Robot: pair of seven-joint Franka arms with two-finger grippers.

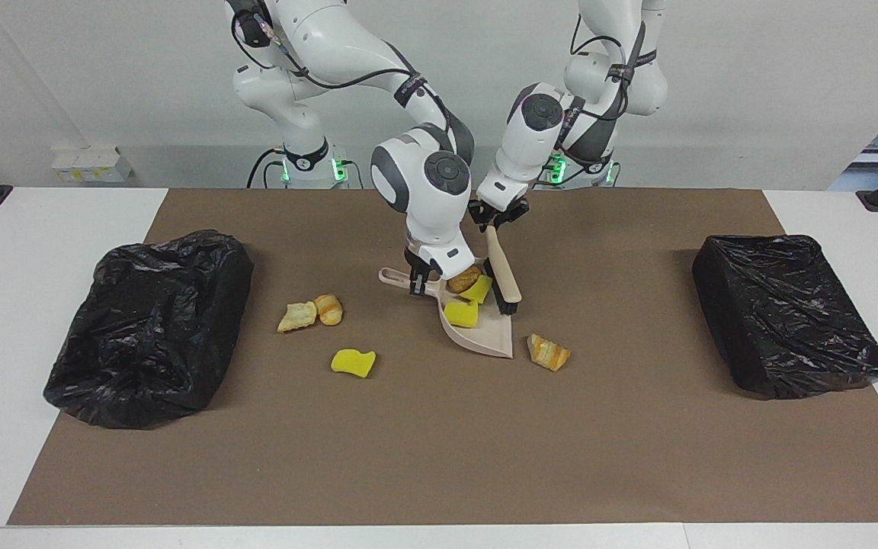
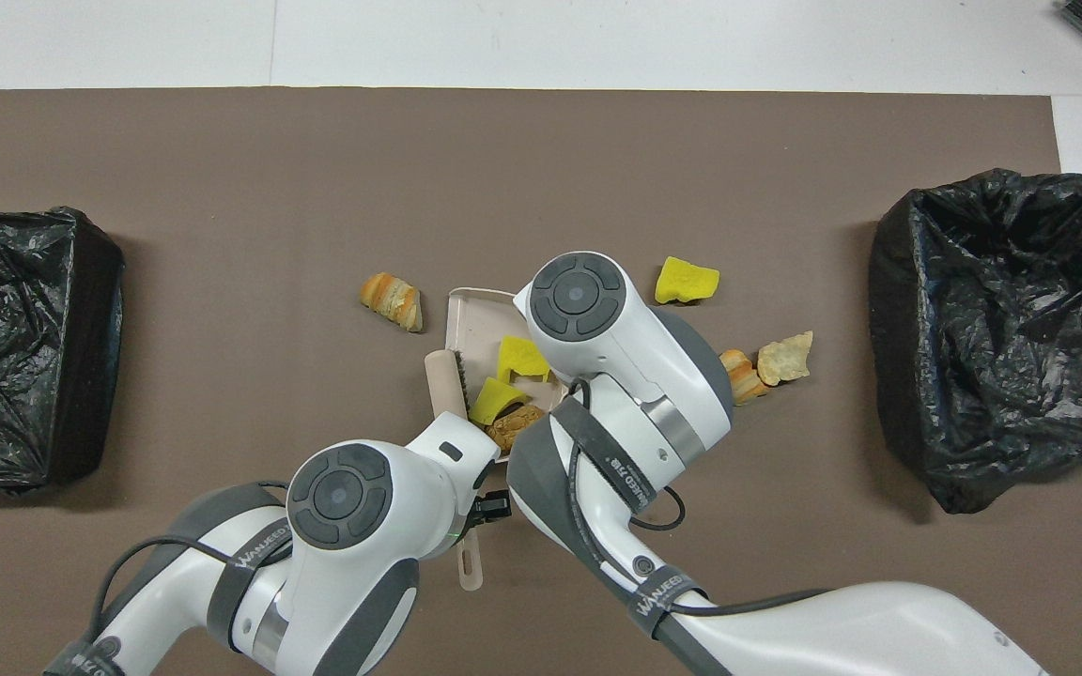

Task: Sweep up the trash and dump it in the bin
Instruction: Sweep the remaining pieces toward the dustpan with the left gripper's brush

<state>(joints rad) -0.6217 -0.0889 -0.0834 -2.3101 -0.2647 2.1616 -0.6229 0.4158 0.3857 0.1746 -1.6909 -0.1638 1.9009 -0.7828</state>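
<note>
right pincer (image 1: 418, 280) grips dustpan (image 1: 485, 335); left pincer (image 1: 494, 221) grips brush (image 1: 504, 278).

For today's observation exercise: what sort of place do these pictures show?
Probably a robotics lab test bench: two white robot arms mounted at a white table with a brown mat, staged food scraps, and black bag-lined bins.

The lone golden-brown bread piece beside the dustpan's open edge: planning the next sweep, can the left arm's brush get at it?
Probably yes. The golden-brown bread piece lies apart on bare mat beside the beige plastic dustpan, close to the left gripper and its beige-handled brush; nothing stands between.
</note>
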